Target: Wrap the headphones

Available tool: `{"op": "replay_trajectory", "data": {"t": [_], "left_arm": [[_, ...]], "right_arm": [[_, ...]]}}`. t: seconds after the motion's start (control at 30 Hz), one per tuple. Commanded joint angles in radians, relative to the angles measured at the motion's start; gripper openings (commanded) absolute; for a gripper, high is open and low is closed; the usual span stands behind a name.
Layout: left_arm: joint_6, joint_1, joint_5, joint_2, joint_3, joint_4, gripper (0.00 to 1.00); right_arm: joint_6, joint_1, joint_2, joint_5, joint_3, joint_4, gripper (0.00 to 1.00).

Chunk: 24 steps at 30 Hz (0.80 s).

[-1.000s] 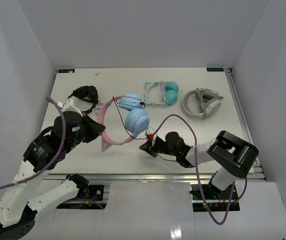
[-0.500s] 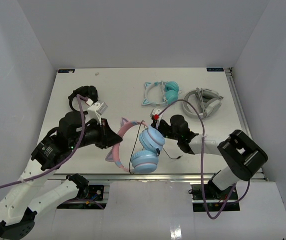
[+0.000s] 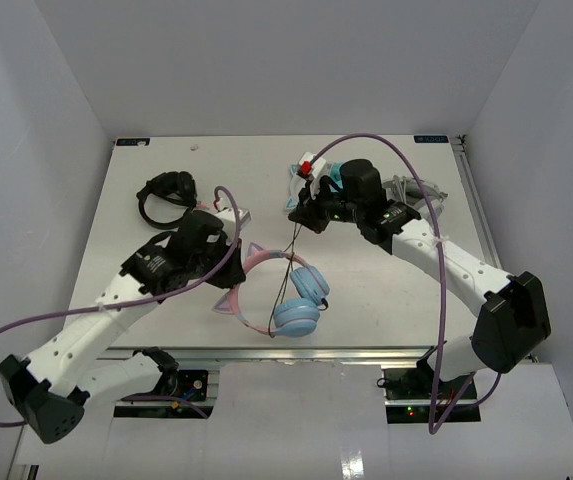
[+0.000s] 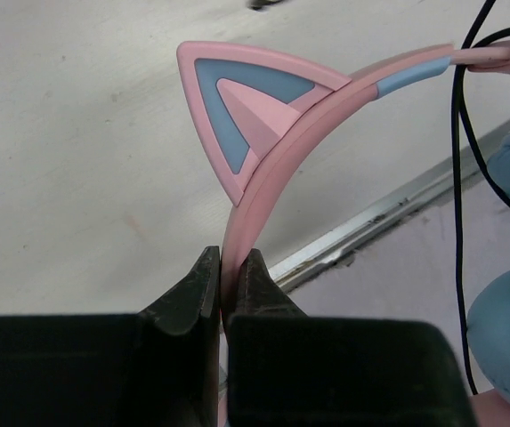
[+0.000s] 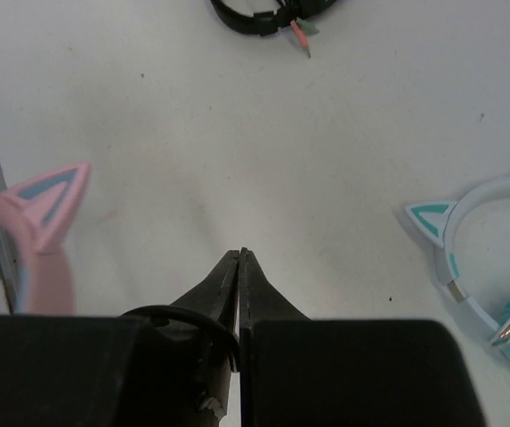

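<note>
The headphones (image 3: 291, 300) have a pink cat-ear headband (image 4: 268, 173) and light blue ear cups (image 3: 308, 283). They hang above the table's front edge. My left gripper (image 3: 234, 262) is shut on the headband just below a cat ear (image 4: 237, 116). The thin black cable (image 3: 288, 268) runs up from the cups to my right gripper (image 3: 299, 215), which is shut on it, raised over the table's middle. In the right wrist view the cable (image 5: 192, 320) loops into the closed jaws (image 5: 239, 267). The cable (image 4: 461, 169) hangs beside the cup in the left wrist view.
Teal cat-ear headphones (image 3: 331, 185) and grey-white headphones (image 3: 406, 205) lie at the back right. Black headphones (image 3: 166, 190) lie at the back left. A metal rail (image 3: 366, 350) runs along the table's front edge. White walls enclose three sides.
</note>
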Motion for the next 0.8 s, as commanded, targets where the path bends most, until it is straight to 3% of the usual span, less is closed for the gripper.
{"op": "replay_trajectory", "data": {"t": [0.0, 0.3, 0.53, 0.77], "left_arm": [[-0.018, -0.030, -0.143, 0.088, 0.035, 0.005, 0.00], [-0.060, -0.062, -0.348, 0.190, 0.043, 0.004, 0.00], [-0.107, -0.113, -0.430, 0.262, 0.053, 0.038, 0.00], [-0.203, -0.121, -0.593, 0.314, 0.061, 0.016, 0.00]], "right_arm": [[-0.036, -0.008, -0.030, 0.007, 0.107, -0.202, 0.08], [-0.034, -0.001, -0.035, -0.057, 0.084, -0.229, 0.08], [-0.021, 0.033, -0.032, -0.090, 0.062, -0.184, 0.08], [0.053, 0.038, -0.092, -0.257, -0.019, -0.079, 0.08]]}}
